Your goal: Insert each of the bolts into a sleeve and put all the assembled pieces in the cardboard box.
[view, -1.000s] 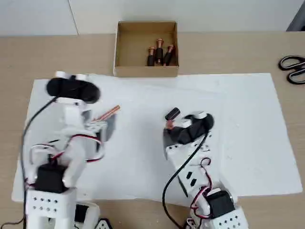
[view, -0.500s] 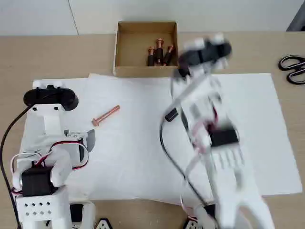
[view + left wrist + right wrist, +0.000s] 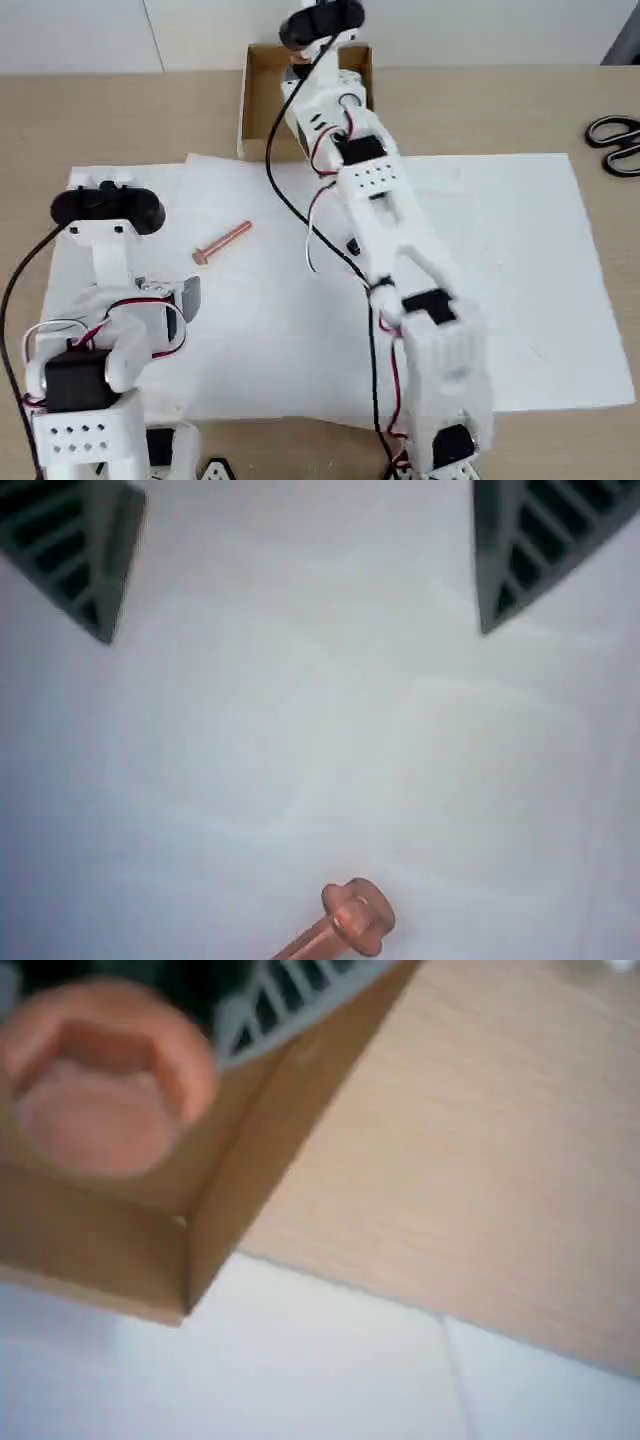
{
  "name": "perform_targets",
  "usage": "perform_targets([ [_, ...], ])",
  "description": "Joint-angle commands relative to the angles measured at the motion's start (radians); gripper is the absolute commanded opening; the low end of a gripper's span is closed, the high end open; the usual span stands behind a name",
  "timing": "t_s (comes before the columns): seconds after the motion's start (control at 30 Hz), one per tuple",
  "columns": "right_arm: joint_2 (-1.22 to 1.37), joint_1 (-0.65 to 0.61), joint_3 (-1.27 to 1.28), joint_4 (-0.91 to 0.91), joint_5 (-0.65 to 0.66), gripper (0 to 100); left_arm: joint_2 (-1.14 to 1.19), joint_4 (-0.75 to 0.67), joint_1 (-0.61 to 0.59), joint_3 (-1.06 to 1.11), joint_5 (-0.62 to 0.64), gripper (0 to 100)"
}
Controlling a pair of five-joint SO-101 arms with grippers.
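L pincer (image 3: 297, 628) apart, above white sheet (image 3: 520, 250) | loose copper bolt (image 3: 222, 243) nearby | R pincer (image 3: 300, 60) clamped on black-sleeved copper bolt (image 3: 100, 1090), over brown cardboard box (image 3: 262, 110)

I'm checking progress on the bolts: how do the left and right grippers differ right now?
The left gripper is open and empty; the right gripper is shut on the held bolt. The left gripper hangs over the white sheet near the loose bolt; the right gripper is over the box. The left arm is folded back; the right arm stretches far forward. Both have grey ribbed fingers.
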Motion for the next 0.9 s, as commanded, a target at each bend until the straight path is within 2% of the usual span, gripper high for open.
perform_targets([
  [0.0,0.119,0.005,-0.224,-0.03,0.011,0.4,-0.014,0.005,-0.002,-0.042,0.002,22],
  [0.33,0.424,-0.001,-0.557,-0.025,0.011,0.5,-0.014,0.005,-0.002,-0.042,0.002,22],
  [0.63,0.513,-0.001,-0.591,-0.024,0.012,0.7,-0.014,0.005,0.0,-0.042,0.002,22],
  [0.77,0.51,-0.001,-0.591,-0.01,0.012,10.8,-0.014,0.005,0.0,-0.041,0.002,22],
  [0.87,0.512,-0.001,-0.628,0.073,0.012,18.5,-0.014,0.005,0.0,-0.041,0.002,22],
])
